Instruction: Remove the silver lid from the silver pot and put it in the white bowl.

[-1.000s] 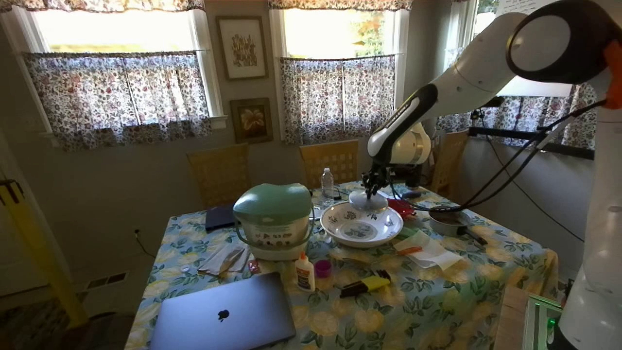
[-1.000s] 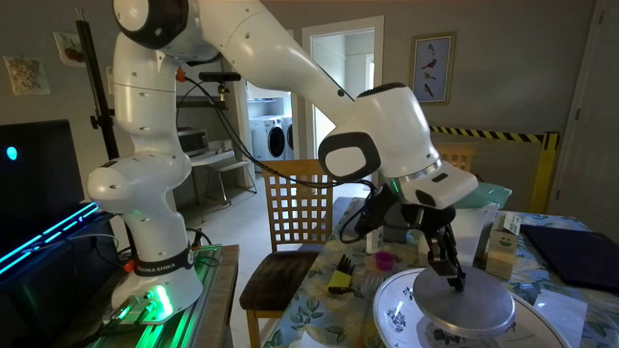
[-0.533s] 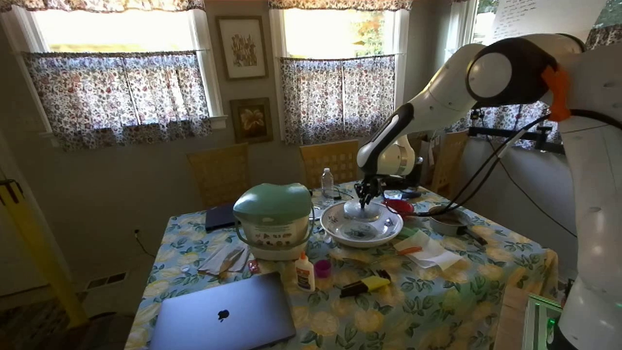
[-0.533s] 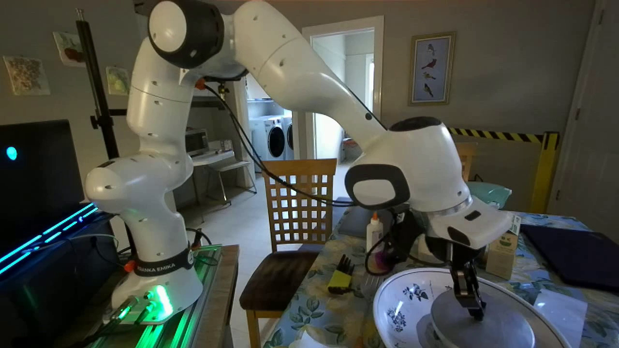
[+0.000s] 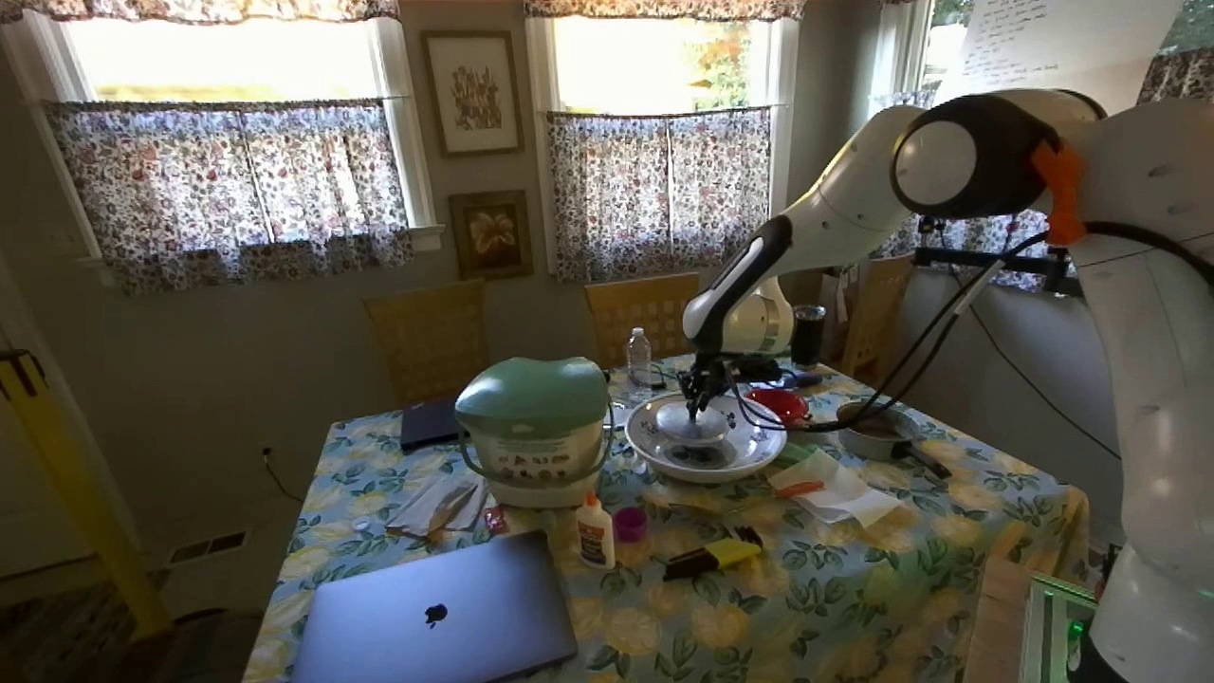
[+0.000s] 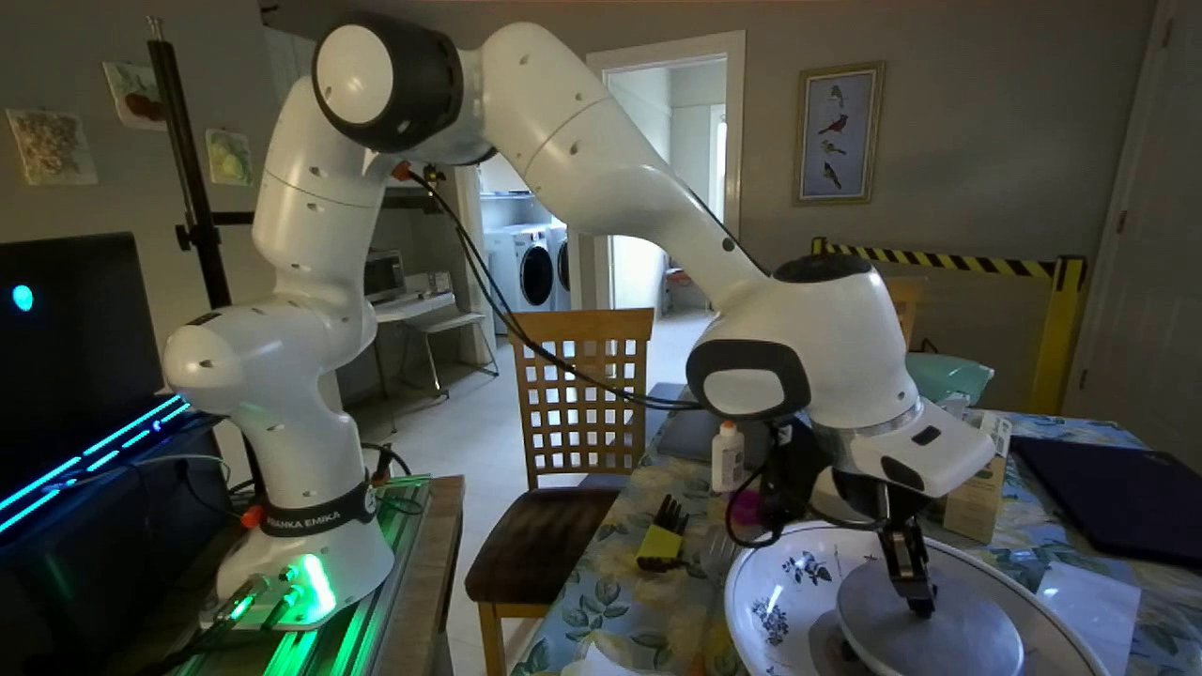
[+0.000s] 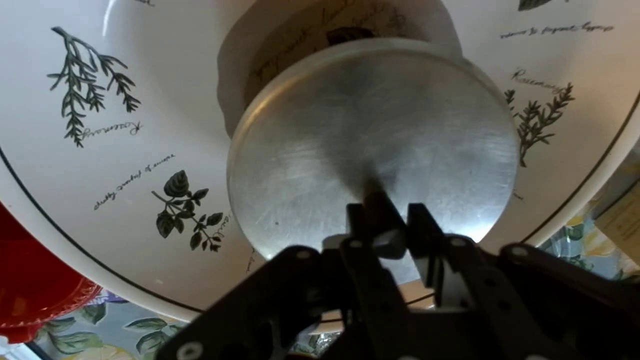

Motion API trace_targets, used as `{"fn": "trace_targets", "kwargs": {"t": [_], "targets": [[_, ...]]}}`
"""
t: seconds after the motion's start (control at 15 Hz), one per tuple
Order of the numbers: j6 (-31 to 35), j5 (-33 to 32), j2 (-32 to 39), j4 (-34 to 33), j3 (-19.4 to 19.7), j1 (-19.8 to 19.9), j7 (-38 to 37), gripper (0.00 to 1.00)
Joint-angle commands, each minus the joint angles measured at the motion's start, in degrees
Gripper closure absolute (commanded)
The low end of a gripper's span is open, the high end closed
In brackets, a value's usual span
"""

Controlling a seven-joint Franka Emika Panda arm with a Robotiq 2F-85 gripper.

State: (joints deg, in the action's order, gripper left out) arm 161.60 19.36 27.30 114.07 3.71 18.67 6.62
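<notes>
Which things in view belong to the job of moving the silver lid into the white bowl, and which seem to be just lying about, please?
Belong to the job:
silver lid, gripped by the hand
white bowl, under the lid
silver pot, uncovered

Apparently just lying about, among others:
laptop
glue bottle
pink cup
red dish
clear bottle
green-topped bucket

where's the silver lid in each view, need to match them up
In an exterior view: silver lid right of centre, below mid-height.
In an exterior view: silver lid lower right, near the bottom edge.
In the wrist view: silver lid large across the middle.
Shared landmark: the white bowl, showing around the silver lid in all three.
</notes>
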Motion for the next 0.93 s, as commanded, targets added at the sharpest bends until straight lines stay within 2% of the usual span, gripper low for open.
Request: {"fn": "trace_targets", "kwargs": {"t": [0.0, 0.87], "targets": [[-0.31, -1.4, 1.89, -1.73, -0.71, 0.89, 0.68, 0.93], [-1.26, -6.16, 3.48, -1.63, -0.02, 0.18, 0.37, 0.92]]}}
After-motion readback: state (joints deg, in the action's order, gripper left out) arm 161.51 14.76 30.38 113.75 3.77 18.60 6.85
